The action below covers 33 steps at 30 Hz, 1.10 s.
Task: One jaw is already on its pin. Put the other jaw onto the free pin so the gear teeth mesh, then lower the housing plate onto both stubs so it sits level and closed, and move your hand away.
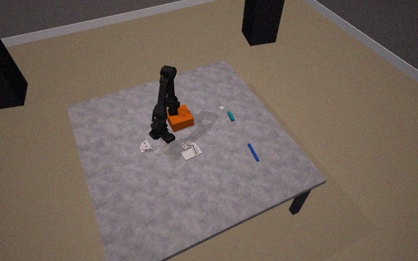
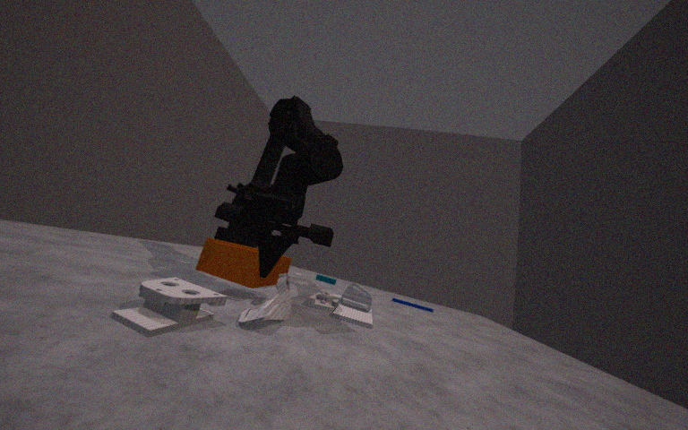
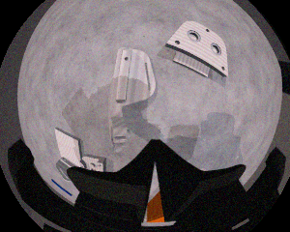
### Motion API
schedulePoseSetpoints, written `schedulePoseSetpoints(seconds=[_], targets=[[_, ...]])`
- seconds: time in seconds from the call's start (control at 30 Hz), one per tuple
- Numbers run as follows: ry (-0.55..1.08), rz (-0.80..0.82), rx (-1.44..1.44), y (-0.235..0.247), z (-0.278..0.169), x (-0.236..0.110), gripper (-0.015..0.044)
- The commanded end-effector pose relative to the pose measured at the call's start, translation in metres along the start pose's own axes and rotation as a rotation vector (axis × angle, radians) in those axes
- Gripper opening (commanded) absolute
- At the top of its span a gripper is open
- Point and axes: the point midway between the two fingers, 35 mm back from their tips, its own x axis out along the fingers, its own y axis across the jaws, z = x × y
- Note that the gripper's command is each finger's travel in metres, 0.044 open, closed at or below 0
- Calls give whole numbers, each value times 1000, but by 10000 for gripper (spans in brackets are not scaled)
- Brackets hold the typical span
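Note:
The white housing plate [image 1: 148, 145] [image 2: 209, 296] [image 3: 203, 48], with two large holes, is raised on a block. A loose white jaw [image 1: 162, 149] [image 2: 269, 311] [image 3: 122, 77] lies between it and the white base [image 1: 189, 154] [image 2: 358, 318] [image 3: 69, 144]. The other jaw [image 2: 356, 298] [image 3: 63, 168] is at the base; its pin and the free pin are too small to make out. My gripper [image 2: 266, 276] [image 3: 155, 143] is shut and empty, its tips together above the table behind the loose jaw. In the top view the fingertips are hidden.
An orange block [image 1: 182, 118] [image 2: 236, 265] [image 3: 156, 211] stands by the arm's base. A teal bar [image 1: 231, 116] [image 2: 326, 279], a blue bar [image 1: 253, 152] [image 2: 412, 305] [image 3: 62, 188] and a small white square [image 1: 221, 107] lie farther off on the table [image 1: 172, 206].

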Motion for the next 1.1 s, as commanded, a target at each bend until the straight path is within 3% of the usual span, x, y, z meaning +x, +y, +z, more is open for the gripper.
schedulePoseSetpoints(seconds=[0.0,0.4,1.07], targets=[[1,-7,-2,-2,-1,7,0],[1,-8,-2,-3,-2,25,0],[1,-5,-2,23,0,25,0]])
